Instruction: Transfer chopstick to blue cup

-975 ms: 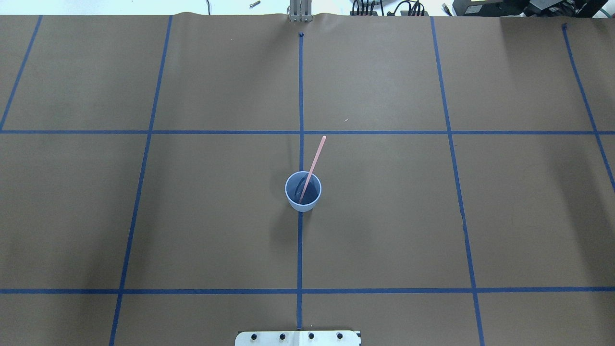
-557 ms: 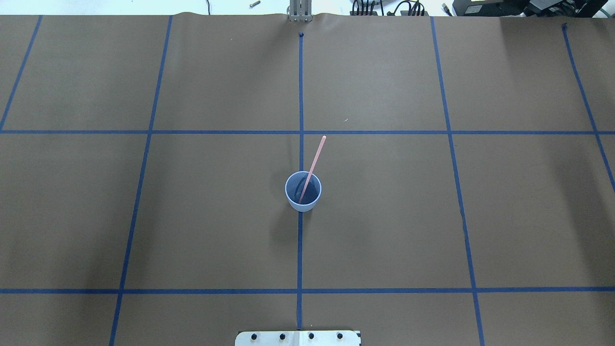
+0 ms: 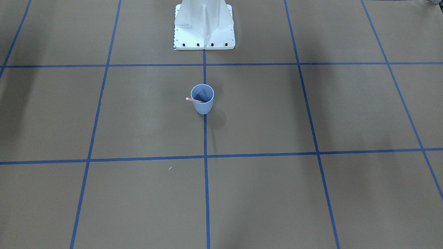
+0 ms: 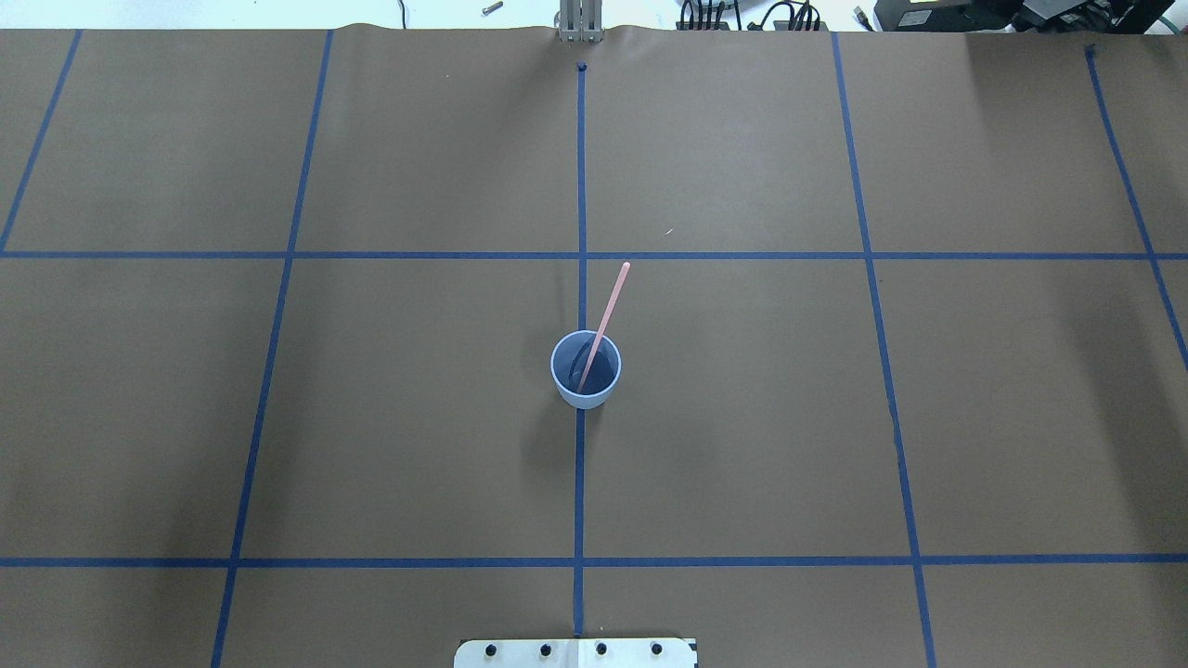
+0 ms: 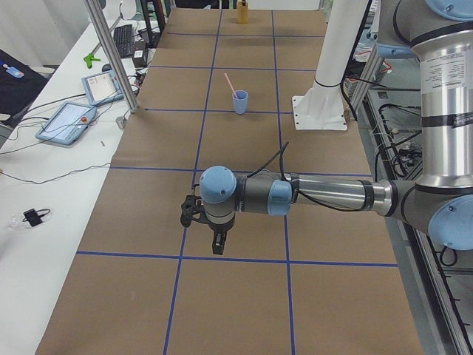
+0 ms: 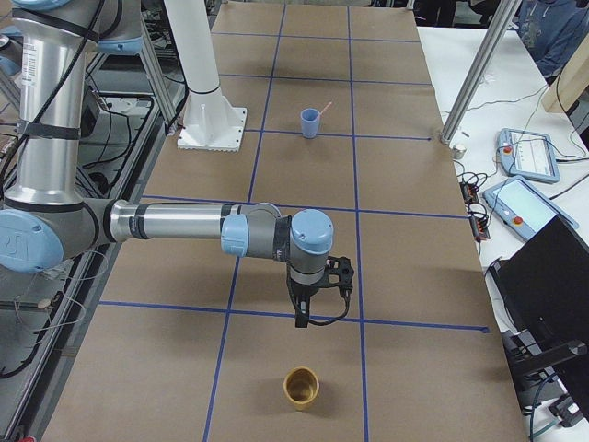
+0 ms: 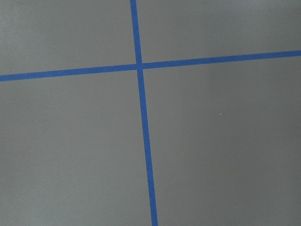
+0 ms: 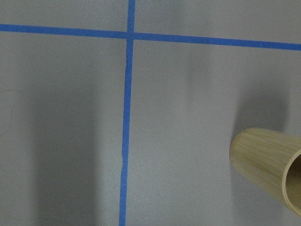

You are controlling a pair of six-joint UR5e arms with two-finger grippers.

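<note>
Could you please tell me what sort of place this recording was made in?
Most likely a robotics lab or test cell. A table is covered in brown paper and gridded with blue tape, an industrial robot arm reaches over it, and teach pendants lie alongside.

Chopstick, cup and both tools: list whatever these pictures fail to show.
- Left tool: seen only in the exterior left view, so open or shut cannot be told.
- Right tool: only in the exterior right view, same doubt.
- Chopstick: front-facing view, lower part hidden by the blue cup wall.
- Bamboo cup: right wrist view, cut off by the right edge.
</note>
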